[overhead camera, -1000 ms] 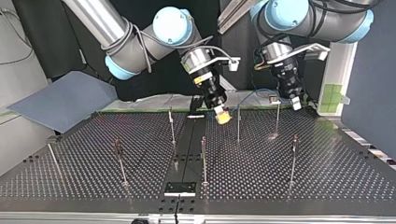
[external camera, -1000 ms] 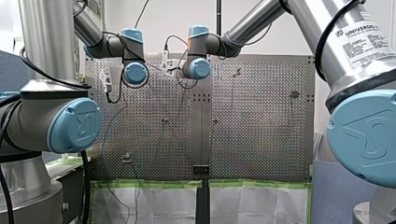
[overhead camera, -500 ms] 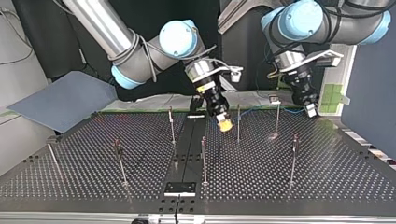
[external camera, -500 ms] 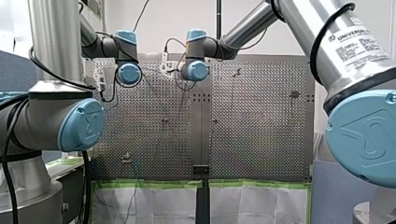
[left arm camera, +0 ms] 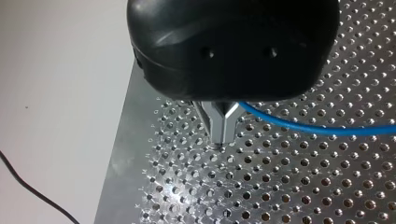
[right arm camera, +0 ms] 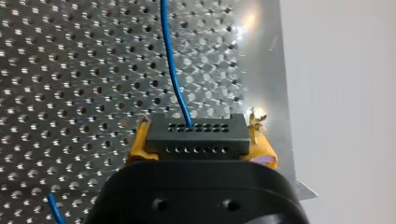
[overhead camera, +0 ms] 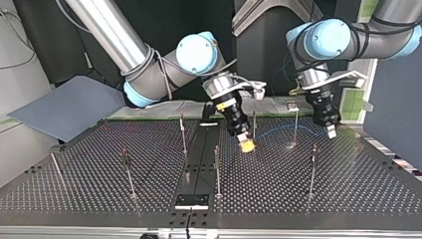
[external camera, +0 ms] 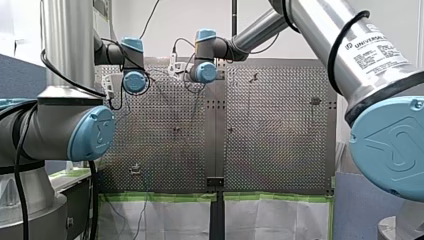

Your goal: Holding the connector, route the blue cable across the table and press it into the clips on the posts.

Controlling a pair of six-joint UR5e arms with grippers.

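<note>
In the top view, my right gripper (overhead camera: 246,145) has drawn blue cable (overhead camera: 278,127) nearer.

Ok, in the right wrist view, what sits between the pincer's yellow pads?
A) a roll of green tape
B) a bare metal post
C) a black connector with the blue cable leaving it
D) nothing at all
C: the right pincer is shut on the black connector, and the blue cable runs out of the connector's face.

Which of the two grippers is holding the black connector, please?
My right gripper: its yellow pads clamp the black connector, while my left gripper pinches only the blue cable in its metal fingers.
</note>
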